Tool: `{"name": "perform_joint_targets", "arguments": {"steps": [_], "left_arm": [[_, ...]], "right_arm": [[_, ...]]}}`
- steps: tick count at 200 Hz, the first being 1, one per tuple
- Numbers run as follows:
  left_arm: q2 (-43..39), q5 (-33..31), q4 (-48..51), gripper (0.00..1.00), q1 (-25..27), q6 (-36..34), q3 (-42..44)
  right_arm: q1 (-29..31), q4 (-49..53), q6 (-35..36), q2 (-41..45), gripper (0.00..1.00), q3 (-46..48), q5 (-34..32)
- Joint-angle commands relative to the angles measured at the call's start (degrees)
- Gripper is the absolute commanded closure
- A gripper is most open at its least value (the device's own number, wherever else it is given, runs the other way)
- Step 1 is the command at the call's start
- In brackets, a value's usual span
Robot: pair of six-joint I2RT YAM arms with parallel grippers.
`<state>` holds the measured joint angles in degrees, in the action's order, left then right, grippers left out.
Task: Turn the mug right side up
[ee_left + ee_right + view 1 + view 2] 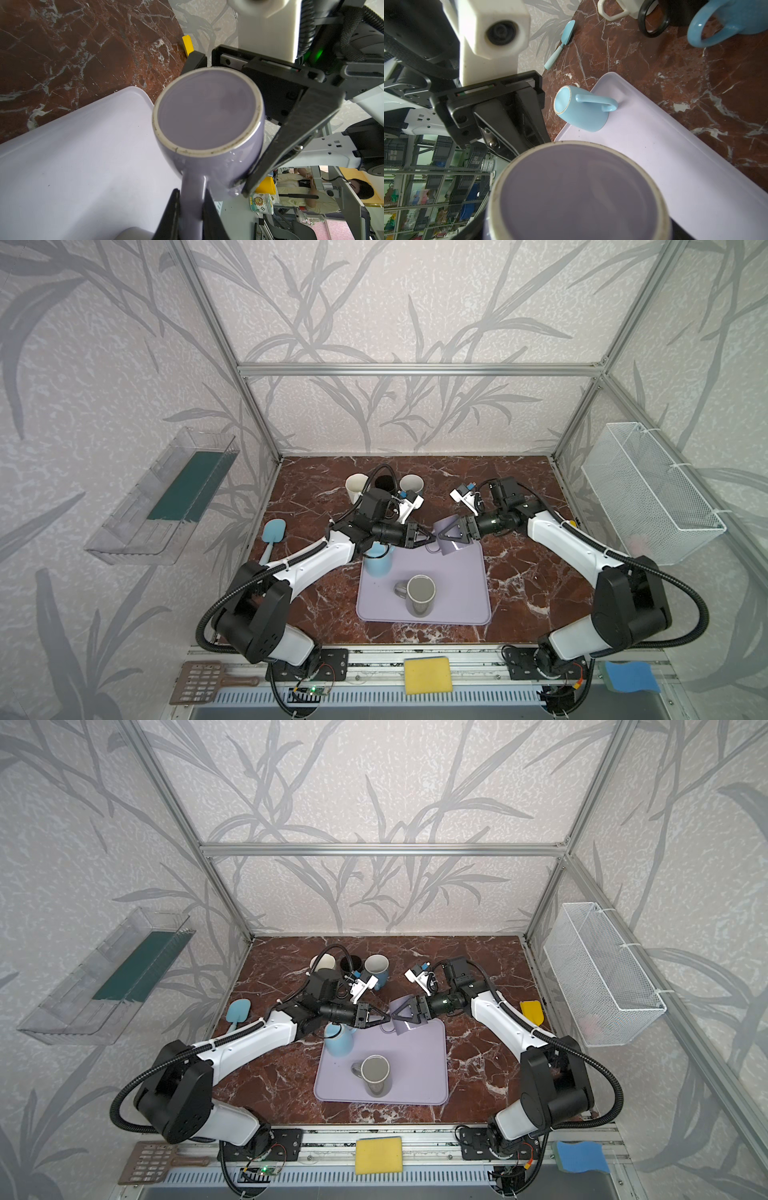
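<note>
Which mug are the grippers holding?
The lilac mug, held above the far edge of the tray: left gripper pinches its handle, right gripper spans its body. The light blue mug and grey mug sit on the tray.

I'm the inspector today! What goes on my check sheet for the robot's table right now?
Surface: marble table with lilac tray; no spills seen.
Job's things: purple mug held in the air over the tray's far edge, tilted, base facing both wrist cameras.
Clutter: light blue mug upside down and grey mug upside down on the tray; back mugs; blue spatula; yellow spatula.
Pincers: left pincer shut on the handle; right pincer clamps the body.
Cables: black hose arches by the back mugs; no snag seen.
Surroundings: clear shelf, wire basket, yellow sponge.
</note>
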<state>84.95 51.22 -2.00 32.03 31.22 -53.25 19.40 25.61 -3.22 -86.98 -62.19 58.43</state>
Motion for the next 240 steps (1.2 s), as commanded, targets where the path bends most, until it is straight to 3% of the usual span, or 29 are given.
{"name": "perform_joint_targets", "arguments": {"steps": [1,45,99,166,175,209,240], "left_arm": [[0.3,-4.5,2.6,1.0,0.3,3.9,1.1],[-1.5,-6.4,-0.4,1.0,0.3,6.0,3.3],[-2.0,-7.8,-3.0,1.0,0.3,8.2,4.5],[-4.1,-13.6,-0.9,1.0,0.4,9.1,5.5],[-4.6,-13.7,-1.6,1.0,0.4,9.5,6.0],[-3.4,-11.3,-2.8,1.0,0.4,10.5,5.8],[-2.7,-9.9,-4.3,0.97,0.3,11.3,5.8]], "right_arm": [[1.9,-5.3,1.3,0.9,0.49,-4.3,5.4],[1.8,-5.5,-1.8,0.9,0.35,-5.3,2.9],[1.9,-6.2,-4.8,0.5,0.27,-5.4,0.5],[1.8,-9.1,-8.8,-1.1,0.24,-5.7,0.1],[1.8,-10.1,-9.3,-1.4,0.25,-5.5,0.9],[1.8,-12.7,-8.9,-2.7,0.48,-5.2,5.5],[1.8,-14.2,-8.4,-2.9,0.58,-4.3,8.0]]}}
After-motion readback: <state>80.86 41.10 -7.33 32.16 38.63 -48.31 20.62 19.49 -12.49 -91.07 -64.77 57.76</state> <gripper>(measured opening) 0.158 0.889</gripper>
